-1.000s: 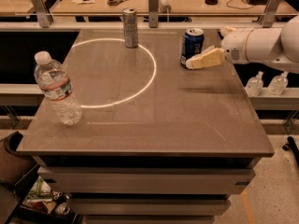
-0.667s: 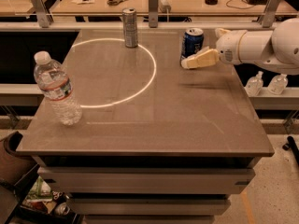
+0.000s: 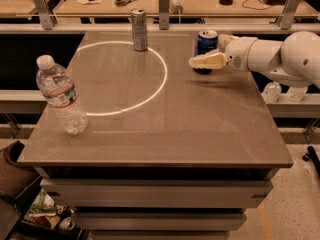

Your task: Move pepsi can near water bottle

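The pepsi can [image 3: 204, 42], dark blue with a silver top, stands upright at the back right of the table. My gripper [image 3: 206, 50] reaches in from the right at the can's height. Its fingers are open and stand on either side of the can, the near finger [image 3: 206, 61] crossing the can's lower front and the far one behind it. The water bottle [image 3: 61, 95], clear with a white cap and a red-and-white label, stands upright near the table's left edge, far from the can.
A taller slim silver-grey can [image 3: 139, 29] stands at the back centre on a white ring of light [image 3: 159, 86] on the brown table [image 3: 200, 134]. Metal posts and a desk with clutter lie behind. Spray bottles [image 3: 272, 91] sit low at the right.
My gripper has moved left, so its fingers now straddle the pepsi can. The can, the bottle and the silver can have not moved.
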`<state>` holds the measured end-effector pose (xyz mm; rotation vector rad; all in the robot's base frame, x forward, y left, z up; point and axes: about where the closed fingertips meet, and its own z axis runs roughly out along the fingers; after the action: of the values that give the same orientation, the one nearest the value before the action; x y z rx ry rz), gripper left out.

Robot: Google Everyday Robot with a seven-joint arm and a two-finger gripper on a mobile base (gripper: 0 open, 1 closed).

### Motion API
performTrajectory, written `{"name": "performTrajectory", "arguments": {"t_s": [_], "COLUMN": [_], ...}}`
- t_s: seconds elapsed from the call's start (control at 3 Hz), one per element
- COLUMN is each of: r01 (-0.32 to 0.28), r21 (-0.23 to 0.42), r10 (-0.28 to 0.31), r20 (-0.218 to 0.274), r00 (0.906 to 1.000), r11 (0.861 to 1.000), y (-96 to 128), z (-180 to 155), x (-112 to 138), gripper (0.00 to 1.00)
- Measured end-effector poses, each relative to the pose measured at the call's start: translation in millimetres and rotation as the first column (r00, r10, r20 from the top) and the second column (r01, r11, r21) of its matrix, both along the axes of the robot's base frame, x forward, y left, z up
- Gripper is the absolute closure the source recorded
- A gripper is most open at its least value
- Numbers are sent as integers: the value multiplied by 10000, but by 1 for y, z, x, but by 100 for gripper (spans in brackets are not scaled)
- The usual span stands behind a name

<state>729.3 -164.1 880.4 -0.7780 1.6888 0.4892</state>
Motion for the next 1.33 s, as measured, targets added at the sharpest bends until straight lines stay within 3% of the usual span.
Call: {"name": "performTrajectory", "arguments": {"t_s": [1.0, 1.33], "r01": [-149, -187], "r21": [34, 41], "r10": [149, 188], "r20": [-37, -46], "r00": [9999, 9998], "r11": [9999, 9998], "y": [10, 13], "z": [-2, -3], "x": [1, 1], "gripper": [88, 100]}}
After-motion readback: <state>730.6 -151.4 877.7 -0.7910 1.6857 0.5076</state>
